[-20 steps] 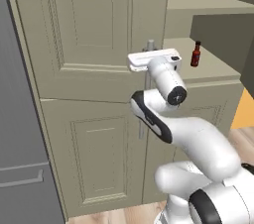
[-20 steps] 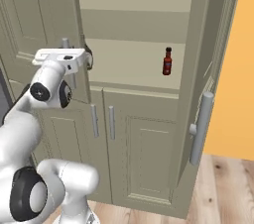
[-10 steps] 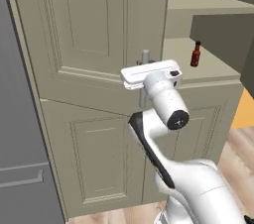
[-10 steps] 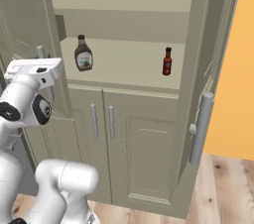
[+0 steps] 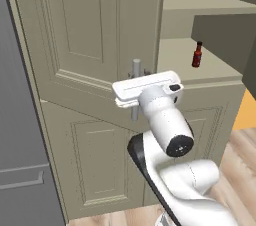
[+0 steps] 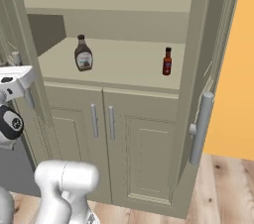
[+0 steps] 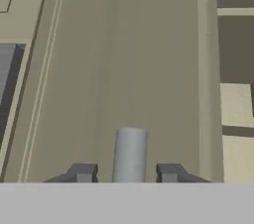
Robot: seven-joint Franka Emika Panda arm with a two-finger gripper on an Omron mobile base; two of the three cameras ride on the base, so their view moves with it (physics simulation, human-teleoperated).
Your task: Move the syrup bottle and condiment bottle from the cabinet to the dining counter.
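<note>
Both bottles, syrup and red, stood on the cabinet shelf; my jaws straddled the door handle, gaps showing.

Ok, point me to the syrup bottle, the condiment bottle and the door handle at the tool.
syrup bottle point(image 6: 83, 55): right base view, its pale label.
condiment bottle point(image 6: 167, 63): right base view, its red body.
door handle point(image 7: 129, 154): hand view, bar between the fingertips.

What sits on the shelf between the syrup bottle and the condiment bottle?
Nothing: in the right base view, bare shelf runs between the syrup bottle and the condiment bottle.
</note>
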